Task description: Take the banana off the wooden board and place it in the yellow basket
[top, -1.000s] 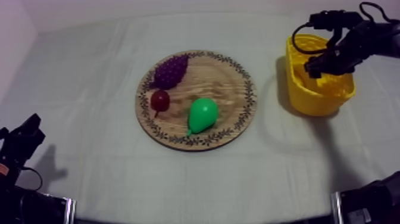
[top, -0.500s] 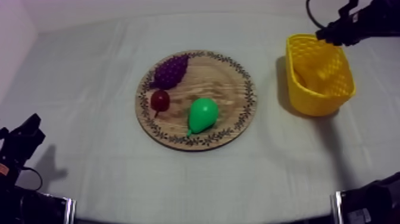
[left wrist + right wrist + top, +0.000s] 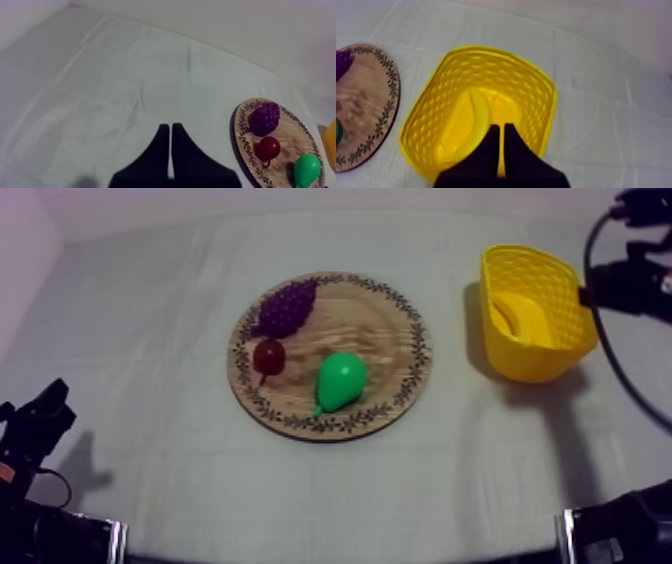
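The banana [image 3: 520, 316] lies inside the yellow basket [image 3: 560, 338] at the table's right; the right wrist view shows the banana [image 3: 472, 117] on the floor of the basket [image 3: 426, 115]. My right gripper [image 3: 501, 131] hovers above the basket, its fingers together as a narrow wedge, holding nothing. From above, the right arm [image 3: 630, 283] sits just right of the basket. The round wooden board [image 3: 380, 318] holds grapes [image 3: 284, 308], a small red fruit [image 3: 268, 355] and a green pear [image 3: 340, 380]. My left gripper [image 3: 170, 131] is shut over bare cloth, resting low left [image 3: 40, 423].
The board [image 3: 295, 135] with grapes [image 3: 264, 117], red fruit [image 3: 268, 148] and pear [image 3: 306, 169] lies off to the side of the left gripper. Bare cloth stretches in front of the board and between board and basket.
The right arm rose out of the basket and drew back to its right side. Its fingers closed, leaving the banana lying in the basket. The left arm stayed still.
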Controlling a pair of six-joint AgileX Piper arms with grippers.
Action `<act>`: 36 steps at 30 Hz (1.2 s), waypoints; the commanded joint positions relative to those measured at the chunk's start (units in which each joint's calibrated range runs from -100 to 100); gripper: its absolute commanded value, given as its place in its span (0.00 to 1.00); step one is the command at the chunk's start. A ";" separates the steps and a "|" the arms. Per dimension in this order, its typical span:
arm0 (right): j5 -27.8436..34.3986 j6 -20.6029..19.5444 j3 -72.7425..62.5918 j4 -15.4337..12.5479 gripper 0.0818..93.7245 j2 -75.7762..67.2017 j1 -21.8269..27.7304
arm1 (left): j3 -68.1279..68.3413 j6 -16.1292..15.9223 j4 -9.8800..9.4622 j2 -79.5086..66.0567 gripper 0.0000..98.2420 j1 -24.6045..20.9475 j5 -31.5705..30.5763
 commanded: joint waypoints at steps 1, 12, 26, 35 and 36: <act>1.22 11.07 11.57 -12.41 0.00 -14.26 0.82 | 0.03 0.00 0.02 -0.03 0.00 0.03 -0.02; 13.44 10.90 24.66 -15.31 0.00 -39.71 0.47 | 0.03 0.02 0.02 -0.03 0.00 0.03 -0.02; 17.44 2.27 30.39 -10.33 0.00 -52.98 1.27 | 0.03 0.01 0.02 -0.03 0.00 0.03 -0.02; 14.77 -3.15 32.46 -5.58 0.00 -53.25 1.46 | 0.03 0.00 0.02 -0.03 0.00 0.03 -0.02; 14.57 -2.24 32.56 -5.31 0.00 -53.26 1.51 | 0.03 -0.01 0.02 -0.03 0.00 0.03 -0.02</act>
